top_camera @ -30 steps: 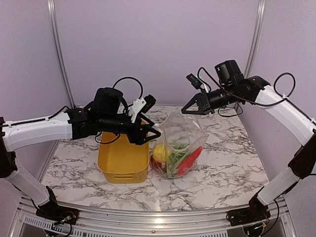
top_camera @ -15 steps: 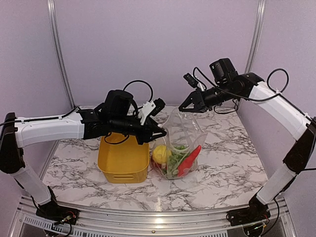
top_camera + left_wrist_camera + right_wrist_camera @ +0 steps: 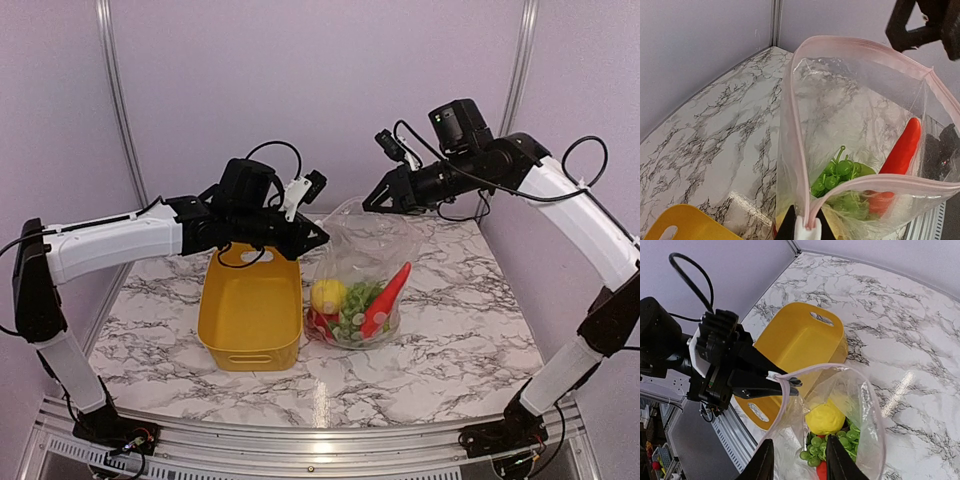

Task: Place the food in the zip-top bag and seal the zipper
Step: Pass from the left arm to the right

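Bag (image 3: 360, 265) changes hands: left gripper (image 3: 320, 240) now pinches its zipper (image 3: 791, 125) corner, right gripper (image 3: 370, 203) has let go with fingers spread at the rim, and it stands on table (image 3: 460, 330) just beside yellow bin (image 3: 250, 315), holding lemon (image 3: 328, 295), grapes (image 3: 836, 171) and pepper (image 3: 388, 295).

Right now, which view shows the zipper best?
Left wrist: the pink zipper fills the frame, nearly the whole open loop, close up. Right wrist shows the loop's far side, while its near part runs off the bottom. Top shows only a faint rim.
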Robot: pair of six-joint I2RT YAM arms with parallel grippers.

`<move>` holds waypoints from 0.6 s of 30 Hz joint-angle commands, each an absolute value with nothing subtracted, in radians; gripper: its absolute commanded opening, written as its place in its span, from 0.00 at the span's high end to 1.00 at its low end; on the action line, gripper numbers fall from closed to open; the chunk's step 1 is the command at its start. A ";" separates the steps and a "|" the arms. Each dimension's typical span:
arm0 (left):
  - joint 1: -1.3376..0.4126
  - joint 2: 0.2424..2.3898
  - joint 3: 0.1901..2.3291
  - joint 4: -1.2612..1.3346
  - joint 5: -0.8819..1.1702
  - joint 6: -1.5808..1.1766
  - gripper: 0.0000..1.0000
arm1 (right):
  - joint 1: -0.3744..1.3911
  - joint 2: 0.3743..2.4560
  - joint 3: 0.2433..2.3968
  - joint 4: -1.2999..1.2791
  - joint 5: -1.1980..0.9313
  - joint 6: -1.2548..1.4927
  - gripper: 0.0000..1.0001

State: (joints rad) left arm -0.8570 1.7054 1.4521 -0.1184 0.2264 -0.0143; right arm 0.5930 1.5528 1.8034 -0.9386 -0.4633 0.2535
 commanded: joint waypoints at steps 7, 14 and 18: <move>-0.822 1.712 1.504 -0.215 0.233 -0.168 1.00 | 0.825 1.685 1.939 -1.083 -0.341 0.146 0.61; -0.823 1.631 1.402 -0.123 0.290 -0.159 1.00 | 0.828 1.759 2.071 -1.134 -0.290 0.121 0.61; -0.821 1.582 1.355 -0.074 0.297 -0.159 1.00 | 0.828 1.775 2.080 -1.159 -0.251 0.124 0.61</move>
